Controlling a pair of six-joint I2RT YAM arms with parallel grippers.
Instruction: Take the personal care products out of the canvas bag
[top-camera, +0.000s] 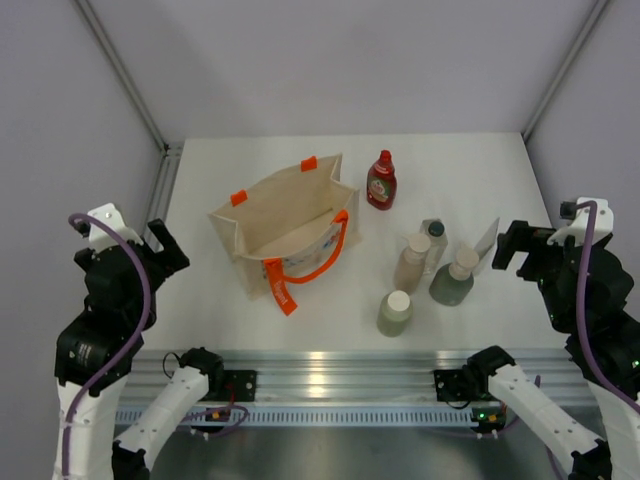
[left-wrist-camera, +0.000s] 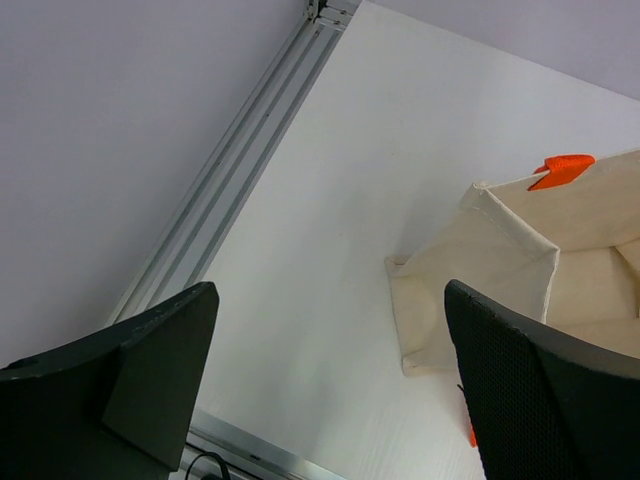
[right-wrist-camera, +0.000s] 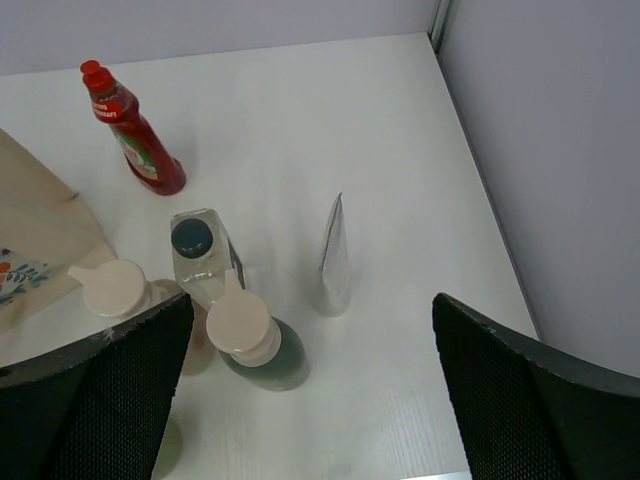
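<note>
The beige canvas bag (top-camera: 290, 225) with orange handles stands open at mid-table; I see nothing inside it. Its corner shows in the left wrist view (left-wrist-camera: 520, 250). Four bottles stand on the table right of the bag: tan (top-camera: 411, 263), clear with a dark cap (top-camera: 434, 240), grey-green (top-camera: 453, 278) and pale green (top-camera: 394, 313). The right wrist view shows the clear one (right-wrist-camera: 200, 255), the grey-green one (right-wrist-camera: 262, 350) and the tan one (right-wrist-camera: 115, 290). My left gripper (top-camera: 160, 250) (left-wrist-camera: 330, 380) is open and empty, left of the bag. My right gripper (top-camera: 510, 248) (right-wrist-camera: 310, 390) is open and empty, right of the bottles.
A red sauce bottle (top-camera: 381, 181) (right-wrist-camera: 135, 135) stands behind the bag's right corner. A silver tube (top-camera: 487, 238) (right-wrist-camera: 333, 260) stands just right of the bottles. Grey walls close in the table on the left, right and back. An aluminium rail (top-camera: 320, 375) runs along the near edge.
</note>
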